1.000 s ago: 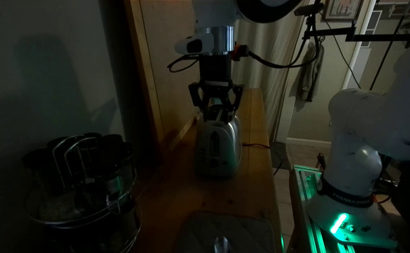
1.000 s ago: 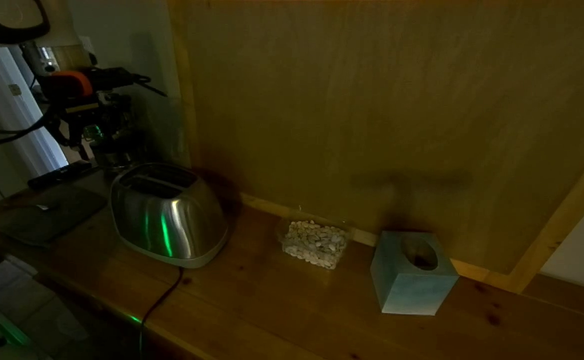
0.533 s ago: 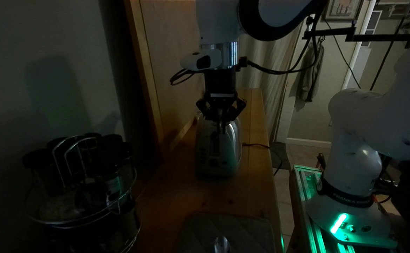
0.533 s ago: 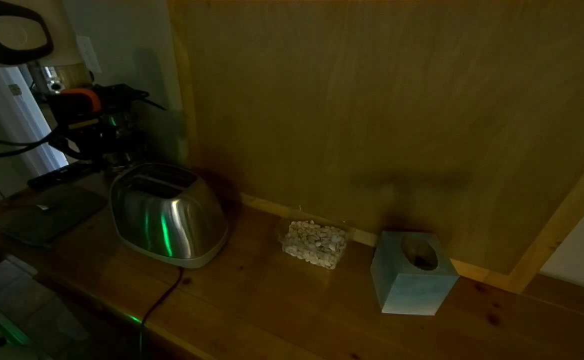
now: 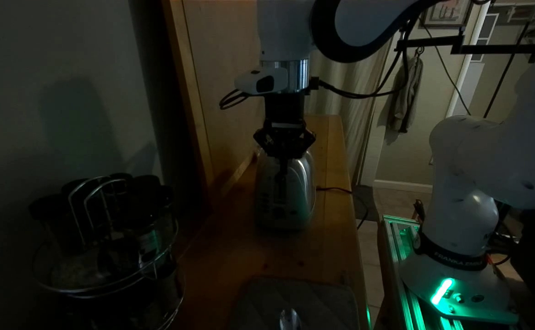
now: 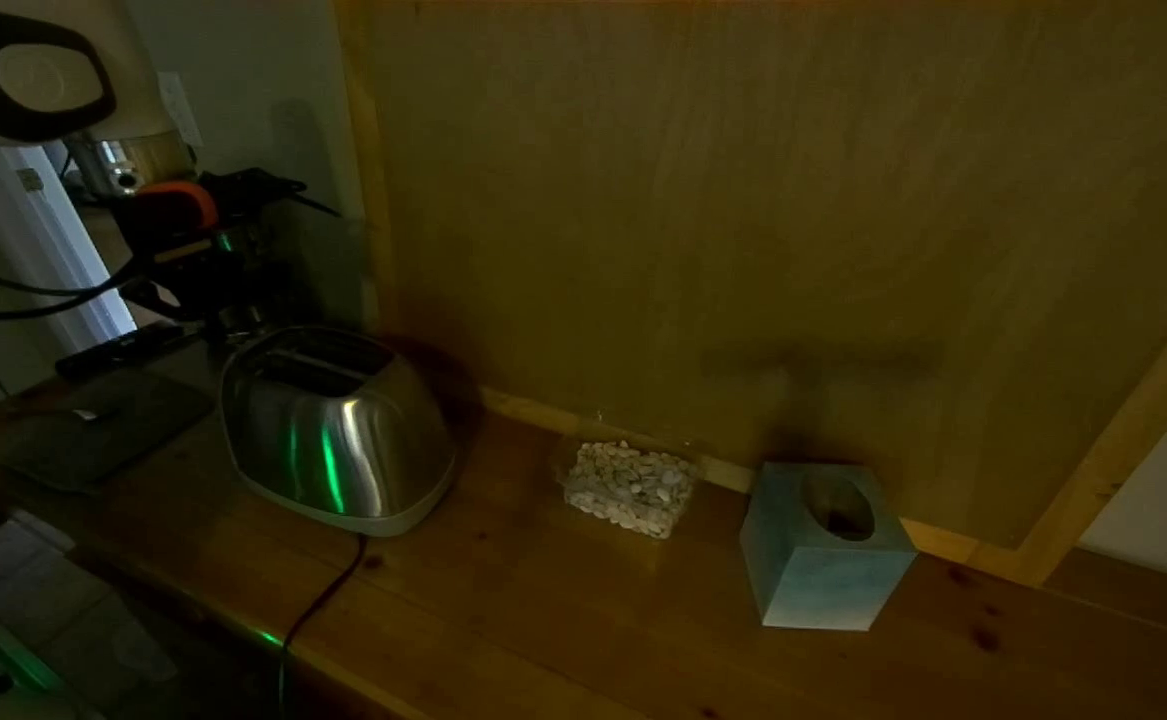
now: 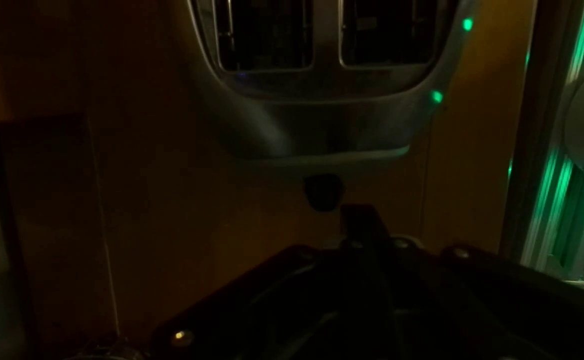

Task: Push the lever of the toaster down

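Note:
The shiny silver toaster point(image 6: 343, 450) stands upright on the wooden counter, showing in both exterior views. Seen from above in the wrist view, the toaster point(image 7: 322, 125) has its two slots at the top, and the dark lever knob point(image 7: 324, 192) juts out from its near end. My gripper point(image 7: 362, 212) is shut with nothing between its fingers. Its joined tips appear just below and right of the knob in the wrist view; how their heights compare is hard to tell in the dark. In an exterior view the gripper point(image 5: 284, 170) points down in front of the toaster's control end.
A wire rack of dark-lidded jars point(image 5: 107, 238) stands by the wall. A grey mat point(image 5: 258, 302) with a spoon point(image 5: 290, 318) lies on the counter. Beyond the toaster are a bag of pale pieces point(image 6: 633, 490) and a tissue box point(image 6: 828, 560). A cord point(image 6: 323, 595) runs over the counter edge.
Over the last second my gripper came down toward the toaster's lever end and its fingers went from apart to shut. The latest half second shows only a slight shift. The toaster has not moved.

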Available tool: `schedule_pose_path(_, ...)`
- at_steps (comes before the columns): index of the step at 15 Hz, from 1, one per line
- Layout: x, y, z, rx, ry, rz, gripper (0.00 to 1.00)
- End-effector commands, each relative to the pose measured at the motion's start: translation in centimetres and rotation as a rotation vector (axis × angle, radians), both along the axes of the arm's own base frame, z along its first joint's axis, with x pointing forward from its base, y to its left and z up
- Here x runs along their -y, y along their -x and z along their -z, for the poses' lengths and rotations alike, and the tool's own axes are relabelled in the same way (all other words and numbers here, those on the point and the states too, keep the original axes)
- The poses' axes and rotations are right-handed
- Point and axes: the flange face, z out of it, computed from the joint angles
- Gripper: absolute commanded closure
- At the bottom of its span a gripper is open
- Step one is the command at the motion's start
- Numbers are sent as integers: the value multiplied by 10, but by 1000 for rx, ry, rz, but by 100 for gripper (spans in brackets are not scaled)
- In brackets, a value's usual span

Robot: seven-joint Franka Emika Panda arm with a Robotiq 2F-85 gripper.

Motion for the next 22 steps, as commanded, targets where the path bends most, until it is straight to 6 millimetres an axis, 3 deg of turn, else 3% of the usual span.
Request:
schedule_pose_path(1,6,-5,5,13,6,-41,97)
schedule_pose_path(12,4,-14,32,-35,-20,-80,96)
schedule_pose_path(22,-3,-18,70,-38,-16,-107,97)
